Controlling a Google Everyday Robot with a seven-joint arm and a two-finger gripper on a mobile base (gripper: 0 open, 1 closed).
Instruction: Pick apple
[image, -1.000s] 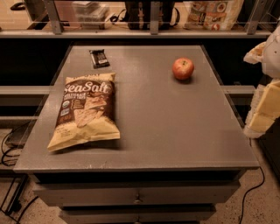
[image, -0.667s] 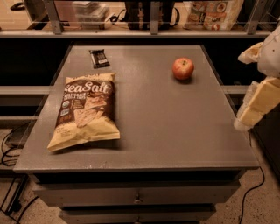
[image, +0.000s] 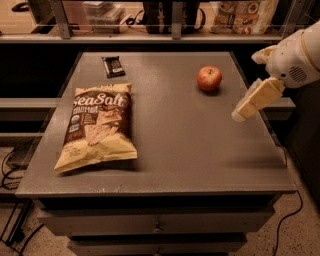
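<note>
The apple (image: 209, 78) is small, round and red with a shiny skin. It sits on the grey table (image: 175, 150) at the far right. My gripper (image: 240, 114) comes in from the right edge of the camera view, above the table's right side. Its cream fingers (image: 257, 97) point down and to the left. It is apart from the apple, to the apple's right and nearer to the camera. Nothing is between the fingers.
A brown and tan Sea Salt chip bag (image: 98, 126) lies on the left half of the table. A small dark snack bar (image: 113, 66) lies at the far left. A shelf with bags (image: 245, 15) runs behind the table. Drawers (image: 157, 225) are below.
My gripper has moved left, in over the table's right side and closer to the apple. The apple, the bag and the bar have not moved.
</note>
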